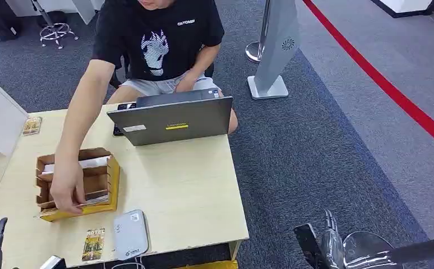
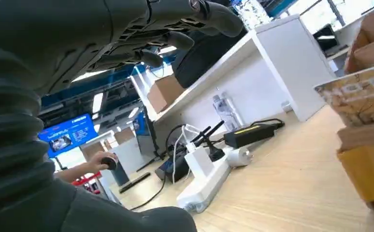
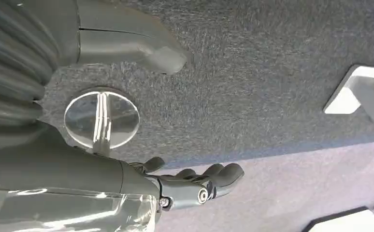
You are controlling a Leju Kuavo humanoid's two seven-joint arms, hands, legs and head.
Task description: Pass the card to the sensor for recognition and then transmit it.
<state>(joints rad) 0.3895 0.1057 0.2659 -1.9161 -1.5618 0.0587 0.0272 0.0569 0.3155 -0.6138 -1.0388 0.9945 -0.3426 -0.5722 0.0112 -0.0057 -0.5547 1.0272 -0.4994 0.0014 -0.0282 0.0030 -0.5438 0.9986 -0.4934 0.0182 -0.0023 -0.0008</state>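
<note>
card (image 1: 93, 245) flat on table (image 1: 192, 190), long axis pointing away from robot

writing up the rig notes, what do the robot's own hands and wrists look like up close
Each wrist wears a grey ribbed cover with a thick, smooth grey thumb. The left hand has darker, slim fingers with rounded tips. The right hand has dark segmented fingers with a round silver screw at a knuckle, and a clear glossy shell along the forearm. In the head view the arm looks silver.
</note>
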